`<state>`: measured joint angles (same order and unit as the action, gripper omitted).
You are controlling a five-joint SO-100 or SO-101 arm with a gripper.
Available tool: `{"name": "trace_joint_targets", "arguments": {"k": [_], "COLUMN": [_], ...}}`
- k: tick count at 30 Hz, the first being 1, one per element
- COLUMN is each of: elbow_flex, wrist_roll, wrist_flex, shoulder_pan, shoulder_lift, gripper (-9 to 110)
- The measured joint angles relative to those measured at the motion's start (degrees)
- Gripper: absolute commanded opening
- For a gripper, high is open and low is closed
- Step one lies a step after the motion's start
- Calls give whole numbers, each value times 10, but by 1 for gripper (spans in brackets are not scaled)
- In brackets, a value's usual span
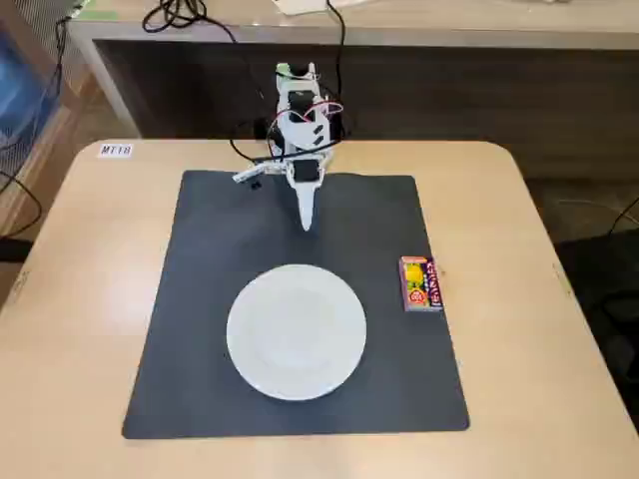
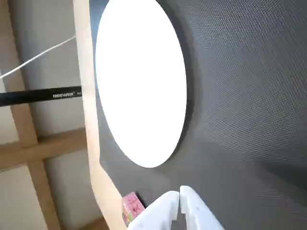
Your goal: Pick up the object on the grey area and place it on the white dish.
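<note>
red packet (image 1: 420, 283) at grey mat (image 1: 220, 259) right edge, white plate (image 1: 297, 331) central, gripper (image 1: 306, 224) closed, empty, hovering behind plate

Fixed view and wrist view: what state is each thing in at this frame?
Gripper: shut, empty, pointing down over the mat's far part.
Red packet: flat on the mat near its right edge in the fixed view, untouched.
White plate: empty, on the mat.
Grey mat: flat on the table.

likely a lab: labelled table (image 1: 115, 150), loose cables (image 1: 180, 15).
</note>
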<state>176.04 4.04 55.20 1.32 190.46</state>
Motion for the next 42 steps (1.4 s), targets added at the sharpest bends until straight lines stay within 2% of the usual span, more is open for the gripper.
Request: {"name": "trace_joint_targets", "arguments": {"k": [12, 17, 26, 34, 42], "elbow_flex": [-105, -158, -489, -869, -989], "wrist_roll": [-21, 18, 171, 340, 467], "wrist_flex": [19, 0, -41, 94, 134], "shoulder_pan": [-30, -18, 83, 168, 232], "shoulder_lift": [-49, -106, -504, -901, -1042], "gripper": [0, 0, 0, 0, 0]}}
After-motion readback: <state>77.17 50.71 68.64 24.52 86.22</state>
